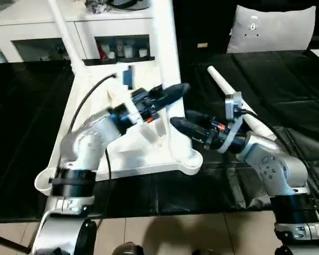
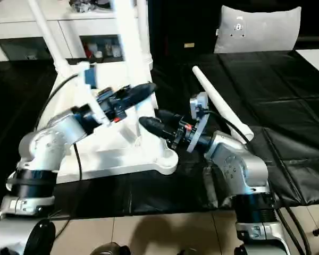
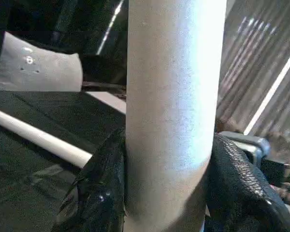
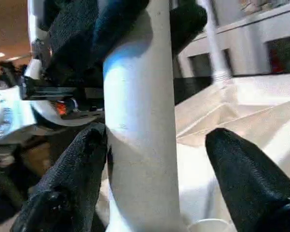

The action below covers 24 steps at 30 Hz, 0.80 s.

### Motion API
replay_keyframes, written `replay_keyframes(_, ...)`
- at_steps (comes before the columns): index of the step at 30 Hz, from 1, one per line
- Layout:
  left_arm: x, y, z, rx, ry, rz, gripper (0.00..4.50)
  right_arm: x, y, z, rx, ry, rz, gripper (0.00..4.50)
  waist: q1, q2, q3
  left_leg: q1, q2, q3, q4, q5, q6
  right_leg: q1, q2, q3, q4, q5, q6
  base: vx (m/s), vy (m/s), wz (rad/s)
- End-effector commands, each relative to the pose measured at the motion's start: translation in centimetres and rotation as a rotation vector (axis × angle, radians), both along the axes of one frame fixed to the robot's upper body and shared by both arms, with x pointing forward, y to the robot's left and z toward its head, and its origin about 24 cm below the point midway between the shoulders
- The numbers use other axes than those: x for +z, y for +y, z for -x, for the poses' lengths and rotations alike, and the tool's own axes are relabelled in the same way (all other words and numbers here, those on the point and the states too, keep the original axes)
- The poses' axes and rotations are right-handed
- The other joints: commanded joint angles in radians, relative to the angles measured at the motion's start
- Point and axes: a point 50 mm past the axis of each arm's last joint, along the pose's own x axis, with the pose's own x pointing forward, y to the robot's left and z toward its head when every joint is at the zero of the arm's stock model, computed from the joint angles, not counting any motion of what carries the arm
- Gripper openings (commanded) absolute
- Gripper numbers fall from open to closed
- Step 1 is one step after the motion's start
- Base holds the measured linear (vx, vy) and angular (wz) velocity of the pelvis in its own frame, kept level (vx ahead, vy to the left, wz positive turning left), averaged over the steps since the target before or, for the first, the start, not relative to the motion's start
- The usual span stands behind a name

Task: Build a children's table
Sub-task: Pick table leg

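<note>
Now your table top [image 1: 149,154] lies upside down on the black cloth [image 1: 287,74], so its round corner sockets face up and the legs can go in from above. One leg [image 1: 162,48] is held upright in the air near the middle of the scene, and both of your grippers are at it.

Your left gripper [image 3: 166,179] hugs that leg, one black finger [image 3: 99,188] pressed on each side, which keeps the leg straight up. Your right gripper [image 4: 150,174] sits lower on the same leg. One of its fingers [image 4: 75,164] touches the tube, but the other finger stands apart with a gap, so that gripper looks loose and is not squeezing.

A thinner-looking leg [image 1: 64,32] is already stuck in the far left socket and leans a little. A loose leg [image 2: 218,103] lies flat on the cloth at your right, well apart from the top, waiting its turn. The near right socket [image 1: 191,162] looks empty.

The legs are smooth white tubes, round and long. The top is hard white plastic with ribs. The finger pads look bumpy and rubbery, good for holding a slippery tube. The cloth is dark, shiny and crinkled.
</note>
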Motion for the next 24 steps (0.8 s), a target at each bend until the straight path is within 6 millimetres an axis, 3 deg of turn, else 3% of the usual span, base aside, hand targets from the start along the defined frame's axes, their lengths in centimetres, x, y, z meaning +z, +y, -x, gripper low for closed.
replay_keyframes(1,1.6,-0.7,-0.1,0.057,-0.092,-0.048,1.86,0.3,0.0,-0.7,-0.112,-0.032,0.078,3.82,-0.003,-0.011,-0.084,0.028,0.052,-0.032,-0.069,-0.204,0.018,0.050,-0.068,0.041,-0.080,-0.320,-0.147,0.000,0.000,0.00)
replay_keyframes(3,1.7,-1.0,-0.3,0.105,-0.118,-0.088,1.86,0.3,0.3,-1.0,-0.161,-0.040,0.119,4.08,-0.005,-0.011,-0.082,0.027,0.053,-0.034,-0.071,-0.202,0.017,0.051,-0.067,0.041,-0.080,-0.325,-0.144,0.000,0.000,0.00)
replay_keyframes(4,1.8,-1.3,-0.3,0.138,-0.137,-0.111,1.86,0.2,0.7,-1.0,-0.174,-0.040,0.147,4.08,-0.008,-0.023,-0.082,0.027,0.051,-0.031,-0.070,-0.204,0.019,0.051,-0.066,0.040,-0.083,-0.335,-0.139,0.000,0.000,0.00)
replay_keyframes(7,2.1,-2.2,-0.4,0.227,-0.212,-0.193,1.86,-0.3,1.7,-1.4,-0.242,0.002,0.191,4.14,-0.007,-0.015,-0.082,0.028,0.051,-0.032,-0.069,-0.198,0.018,0.048,-0.069,0.043,-0.085,-0.358,-0.125,0.000,0.000,0.00)
replay_keyframes(8,2.1,-2.2,-0.4,0.227,-0.212,-0.193,1.86,-0.3,1.7,-1.4,-0.242,0.002,0.191,4.14,-0.006,-0.015,-0.083,0.027,0.052,-0.033,-0.070,-0.195,0.015,0.050,-0.069,0.042,-0.084,-0.350,-0.126,0.000,0.000,0.00)
replay_keyframes(9,2.0,-2.4,-0.4,0.237,-0.221,-0.209,1.86,-0.4,1.9,-1.5,-0.260,0.006,0.206,4.14,-0.006,-0.022,-0.084,0.026,0.052,-0.032,-0.069,-0.190,0.016,0.050,-0.070,0.043,-0.082,-0.340,-0.128,0.000,0.000,0.00)
replay_keyframes(10,2.0,-2.8,-0.3,0.255,-0.217,-0.201,1.86,-0.5,2.2,-1.5,-0.259,0.008,0.213,4.14,-0.005,-0.018,-0.084,0.026,0.052,-0.032,-0.069,-0.185,0.018,0.049,-0.068,0.044,-0.079,-0.325,-0.132,0.000,0.000,0.00)
replay_keyframes(16,1.9,-4.3,-0.1,0.291,-0.252,-0.239,1.86,-1.0,2.7,-1.8,-0.315,0.007,0.283,4.14,-0.007,-0.019,-0.083,0.024,0.049,-0.030,-0.067,-0.195,0.021,0.049,-0.068,0.043,-0.085,-0.348,-0.119,0.000,0.000,0.00)
replay_keyframes(24,1.6,-4.7,-0.2,0.302,-0.272,-0.277,1.86,-0.5,3.0,-1.9,-0.324,-0.004,0.242,3.42,-0.012,-0.014,-0.084,0.023,0.050,-0.032,-0.068,-0.202,0.026,0.050,-0.066,0.042,-0.082,-0.313,-0.130,0.000,0.000,0.00)
